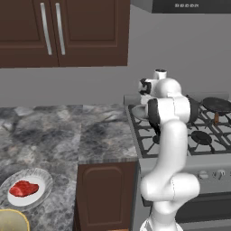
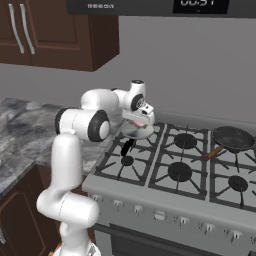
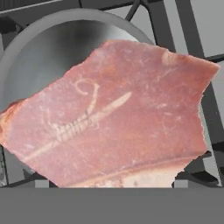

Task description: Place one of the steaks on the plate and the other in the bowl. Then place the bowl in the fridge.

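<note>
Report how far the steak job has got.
Done: one steak lies on the plate on the counter. In hand: the second steak, held in the gripper just above a grey bowl on the stove. Left: steak into the bowl, then bowl into the fridge.

We see the stove (image 1: 180,131) from both base cameras — behind-left and behind-right; the hand camera looks down, close over a steak (image 3: 118,118).
</note>
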Motion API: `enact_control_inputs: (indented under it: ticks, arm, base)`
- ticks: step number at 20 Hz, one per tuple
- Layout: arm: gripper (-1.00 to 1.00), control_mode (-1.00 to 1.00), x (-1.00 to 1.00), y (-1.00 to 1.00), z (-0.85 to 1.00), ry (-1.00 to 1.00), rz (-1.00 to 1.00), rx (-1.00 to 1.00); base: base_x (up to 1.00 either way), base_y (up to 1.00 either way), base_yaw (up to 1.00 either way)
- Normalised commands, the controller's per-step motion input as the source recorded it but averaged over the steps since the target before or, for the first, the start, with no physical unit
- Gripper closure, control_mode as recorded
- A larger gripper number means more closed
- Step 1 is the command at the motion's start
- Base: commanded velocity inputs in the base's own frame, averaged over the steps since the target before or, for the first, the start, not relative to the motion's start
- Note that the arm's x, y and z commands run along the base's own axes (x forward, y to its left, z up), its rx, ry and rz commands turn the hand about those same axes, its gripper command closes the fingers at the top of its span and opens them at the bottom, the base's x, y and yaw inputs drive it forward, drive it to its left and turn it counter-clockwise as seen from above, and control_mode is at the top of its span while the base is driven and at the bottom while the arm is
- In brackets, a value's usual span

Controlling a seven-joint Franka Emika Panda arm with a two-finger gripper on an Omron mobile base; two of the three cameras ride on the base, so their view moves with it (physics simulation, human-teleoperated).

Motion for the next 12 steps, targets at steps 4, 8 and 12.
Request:
enact_control_inputs:
  ticks: [4, 8, 12]
  arm:
    - [1.0, -1.0, -1.0, 0.23, 0.42, -0.1, 0.0, 0.0]
    - [1.0, -1.0, -1.0, 0.27, 0.57, -0.07, 0.0, 0.0]
    - [1.0, -1.0, -1.0, 0.4, 0.62, -0.05, 0.0, 0.0]
  base:
    - [0.0, 0.0, 0.0]
    - [0.0, 0.0, 0.0]
    - [0.0, 0.0, 0.0]
